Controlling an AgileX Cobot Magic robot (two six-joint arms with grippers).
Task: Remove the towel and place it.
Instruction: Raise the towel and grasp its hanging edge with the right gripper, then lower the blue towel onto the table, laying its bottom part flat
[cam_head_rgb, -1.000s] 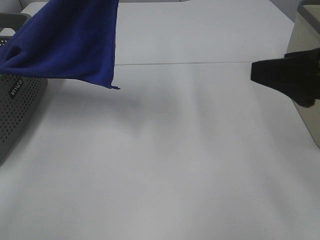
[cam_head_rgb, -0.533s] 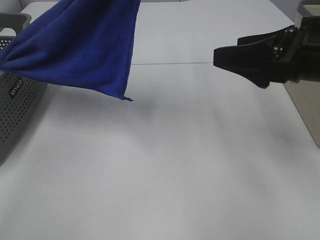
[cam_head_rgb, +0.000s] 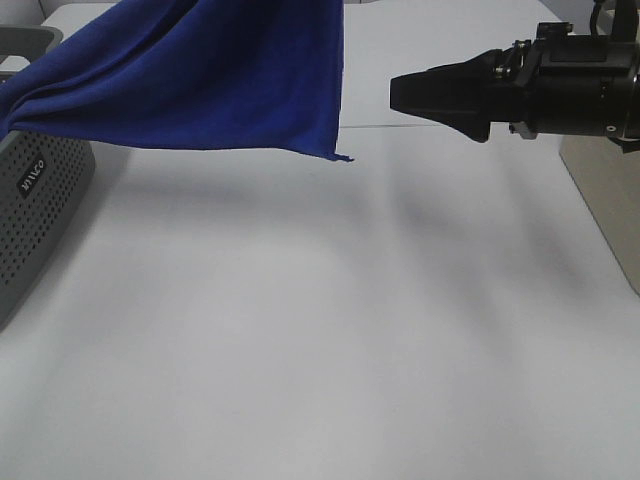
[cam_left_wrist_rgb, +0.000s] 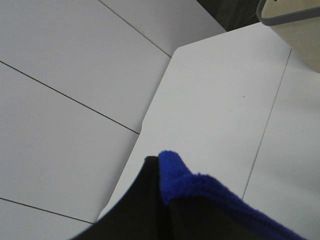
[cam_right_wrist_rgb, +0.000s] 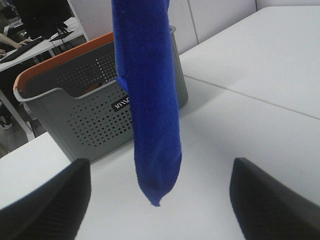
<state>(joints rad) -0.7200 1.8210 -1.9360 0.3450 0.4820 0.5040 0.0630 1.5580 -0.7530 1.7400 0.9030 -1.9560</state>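
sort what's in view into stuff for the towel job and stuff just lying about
Job:
royal-blue plush towel
left end effector gripping it
open right end effector
grey perforated plastic basket

Lying about:
beige rectangular bin
white table

Printed only on the grey basket (cam_head_rgb: 50, 215) wall: a small dark label (cam_head_rgb: 31, 176), white lettering too blurred to read.
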